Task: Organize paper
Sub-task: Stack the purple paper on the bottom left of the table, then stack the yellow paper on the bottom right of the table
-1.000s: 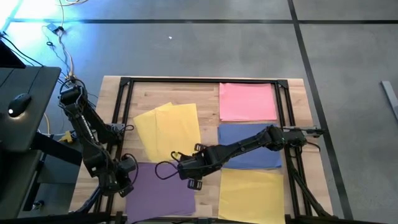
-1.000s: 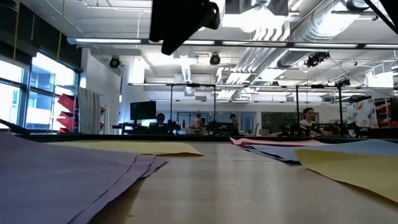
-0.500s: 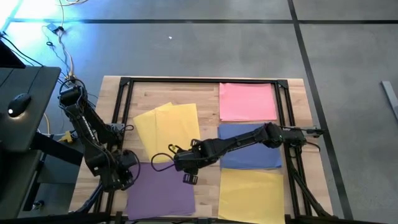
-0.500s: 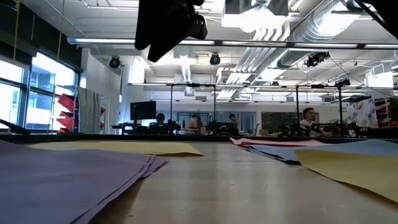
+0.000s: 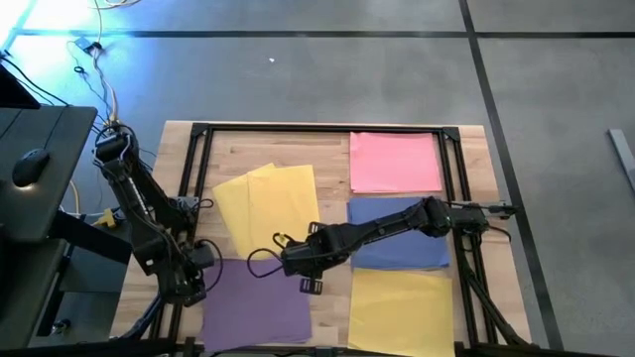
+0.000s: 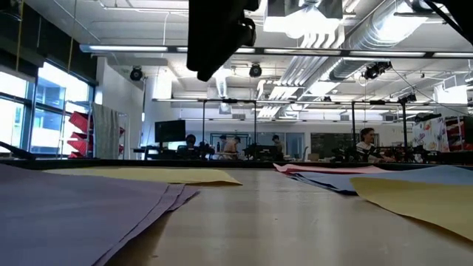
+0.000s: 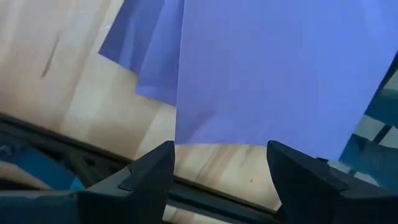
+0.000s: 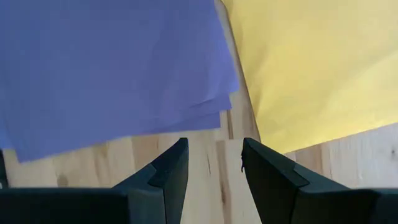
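- High view: pink (image 5: 395, 162), blue (image 5: 412, 238), purple (image 5: 256, 302) stacks lie sorted on the counter (image 5: 228, 149); one yellow stack (image 5: 401, 312) sits at the near right corner.
- Left fingers (image 5: 190, 288) gape empty at purple's near-left edge.
- Right fingers (image 5: 306, 275) part-open, empty, hover mid-counter.
- Left to do, likely: skewed yellow sheets (image 5: 268, 208) mid-left.

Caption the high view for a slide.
Both claws, left and right, hover empty beside the purple paper.

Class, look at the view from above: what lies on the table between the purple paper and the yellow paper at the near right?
The right gripper hangs over that gap, fingers apart and empty. Below it, the right wrist view shows only bare table between the purple paper and the yellow paper.
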Controlling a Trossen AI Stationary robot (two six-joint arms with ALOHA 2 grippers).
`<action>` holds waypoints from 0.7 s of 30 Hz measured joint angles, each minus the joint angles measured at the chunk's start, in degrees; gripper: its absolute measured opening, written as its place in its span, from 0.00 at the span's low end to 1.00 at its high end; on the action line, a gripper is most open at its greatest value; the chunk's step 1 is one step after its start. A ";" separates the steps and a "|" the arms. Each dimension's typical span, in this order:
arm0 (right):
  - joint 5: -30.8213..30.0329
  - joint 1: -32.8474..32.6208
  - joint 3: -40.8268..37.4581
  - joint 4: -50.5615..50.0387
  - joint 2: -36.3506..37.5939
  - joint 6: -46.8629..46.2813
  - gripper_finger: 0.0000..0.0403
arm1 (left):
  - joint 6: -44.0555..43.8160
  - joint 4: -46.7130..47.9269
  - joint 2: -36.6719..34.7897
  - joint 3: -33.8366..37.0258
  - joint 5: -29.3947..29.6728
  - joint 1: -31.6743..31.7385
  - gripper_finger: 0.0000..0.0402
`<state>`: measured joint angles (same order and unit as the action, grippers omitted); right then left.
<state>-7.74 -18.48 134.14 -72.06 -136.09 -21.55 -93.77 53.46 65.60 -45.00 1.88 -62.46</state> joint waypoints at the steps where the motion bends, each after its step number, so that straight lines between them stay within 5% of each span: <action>1: -0.67 0.00 0.00 -0.55 0.00 0.92 0.33 | -0.65 1.18 -0.04 -1.02 -0.18 0.00 0.57; 10: -3.57 4.43 0.00 0.36 0.00 11.48 0.34 | -1.67 4.03 -0.08 -8.28 -1.11 0.02 0.57; 21: 13.69 12.01 -4.23 15.38 -1.40 31.43 0.37 | -1.63 3.40 -0.04 -9.55 7.73 0.02 0.57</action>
<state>5.94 -6.47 129.91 -56.67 -137.49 9.89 -95.39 56.86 65.56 -54.54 9.61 -62.44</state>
